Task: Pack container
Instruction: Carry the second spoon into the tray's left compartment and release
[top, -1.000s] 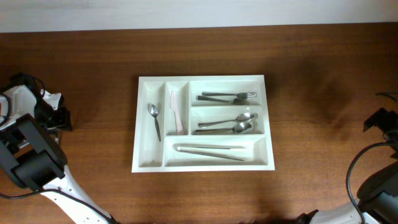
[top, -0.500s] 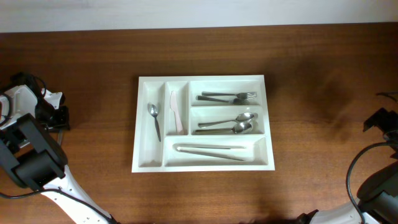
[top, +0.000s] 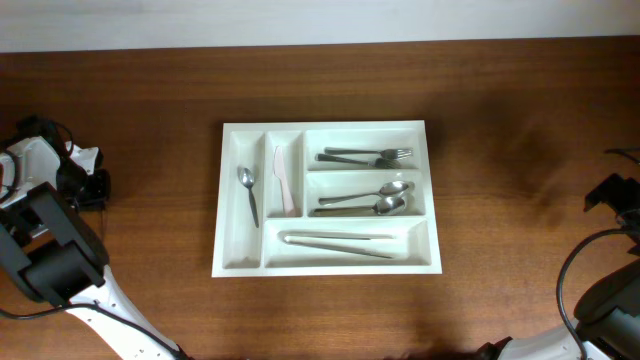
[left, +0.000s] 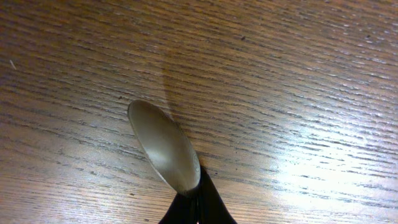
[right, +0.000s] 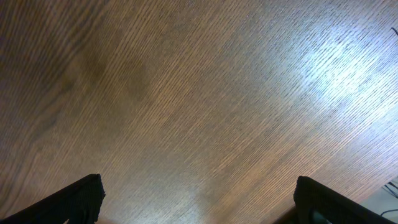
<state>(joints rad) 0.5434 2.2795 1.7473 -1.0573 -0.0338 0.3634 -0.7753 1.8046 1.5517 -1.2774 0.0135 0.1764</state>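
Observation:
The container (top: 325, 127), a white cutlery tray, lies mid-table. It holds a small spoon (top: 248, 190), a pale knife (top: 283, 180), forks (top: 368, 156), two spoons (top: 365, 200) and a long utensil (top: 338, 243). Far to its left, my left gripper (top: 97, 189) sits low over the wood. In the left wrist view a metal spoon (left: 165, 146) shows its bowl just above the table, its neck pinched between my shut left gripper (left: 199, 190). My right gripper (right: 199, 205) hangs open over bare wood at the table's right edge (top: 610, 190), with nothing between its fingers.
Wooden table (top: 500, 120) surrounds the tray on all sides. The arm bases and cables sit at the front left (top: 50, 260) and front right (top: 600, 300) corners. A pale wall runs along the far edge.
My left gripper's fingers have closed, and it sits slightly more to the left. The tray, its contents and the right arm have not moved.

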